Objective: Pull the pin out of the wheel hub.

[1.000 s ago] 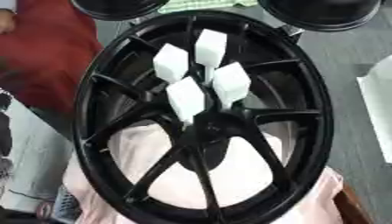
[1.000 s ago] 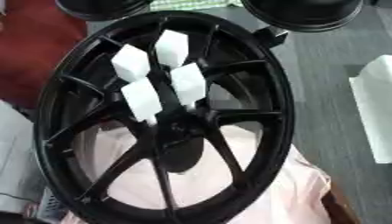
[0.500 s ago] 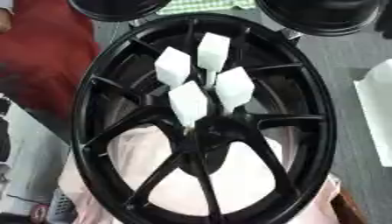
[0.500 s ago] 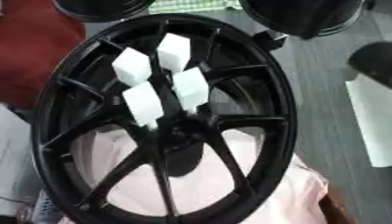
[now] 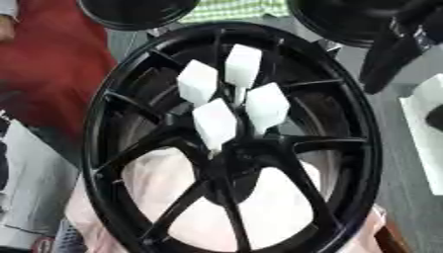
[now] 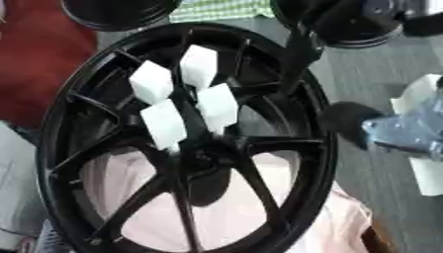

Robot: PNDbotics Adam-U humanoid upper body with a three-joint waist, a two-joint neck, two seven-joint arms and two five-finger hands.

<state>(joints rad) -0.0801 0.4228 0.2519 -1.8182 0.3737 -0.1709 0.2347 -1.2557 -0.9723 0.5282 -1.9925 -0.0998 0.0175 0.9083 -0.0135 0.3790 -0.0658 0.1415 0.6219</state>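
The right robot hand (image 6: 298, 47) comes in from the upper right as a dark, blurred shape. In the right eye view a long dark part of it reaches down across the far right rim of the wheel (image 6: 186, 143), with the silver-grey of the arm showing further right. Whether its fingers are spread or curled I cannot tell, and it does not appear to hold anything. The left robot hand shows in neither view.

The wheel is black and spoked, and it fills most of the picture, resting over something pale pink (image 6: 216, 212). Four white block-topped pins (image 5: 229, 101) stand up from the hub (image 5: 229, 155), clustered just above its centre: one at the far end, one to the left, one to the right and one nearest the centre. Thin stems run from the blocks down toward the hub. The right robot hand is nearest the far and right-hand pins, but apart from both.

This looks like the approach step: the hand is arriving over the wheel and no pin is yet gripped or lifted. The next move calls for bringing the fingers down around one white block without knocking its neighbours, which stand close together, then closing on it and drawing it out along the line of its stem, not sideways.
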